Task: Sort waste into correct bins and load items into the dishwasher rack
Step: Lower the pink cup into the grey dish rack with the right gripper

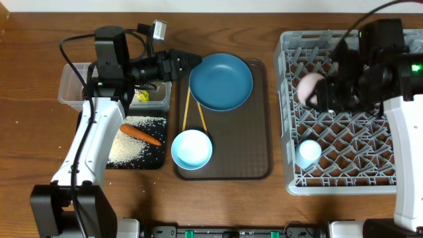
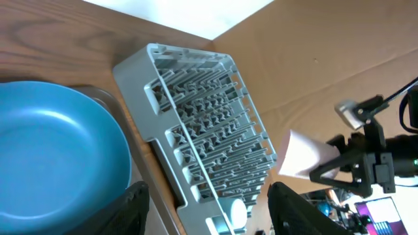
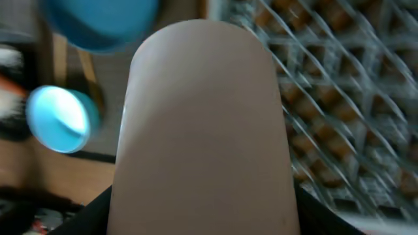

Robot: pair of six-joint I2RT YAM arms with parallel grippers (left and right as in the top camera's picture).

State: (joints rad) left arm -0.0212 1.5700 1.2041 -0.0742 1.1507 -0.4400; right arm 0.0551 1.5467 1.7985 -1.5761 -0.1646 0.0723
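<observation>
My right gripper (image 1: 322, 90) is shut on the pale pink cup (image 1: 308, 88) and holds it above the left part of the grey dishwasher rack (image 1: 344, 182). The cup fills the right wrist view (image 3: 202, 124). A light-blue cup (image 1: 308, 152) stands in the rack's front left. My left gripper (image 1: 188, 61) is open and empty at the left rim of the blue plate (image 1: 221, 80), which also shows in the left wrist view (image 2: 52, 150). The bowl (image 1: 192, 149) and chopsticks (image 1: 187, 112) lie on the brown tray. A carrot (image 1: 140, 134) and rice (image 1: 129, 149) lie in the black tray.
The brown serving tray (image 1: 254, 142) sits between the bins and the rack. The clear tub (image 1: 69, 82) stands at the far left, partly hidden by my left arm, with a green-yellow wrapper (image 1: 141, 96) at its right end. No napkin or brown food piece shows.
</observation>
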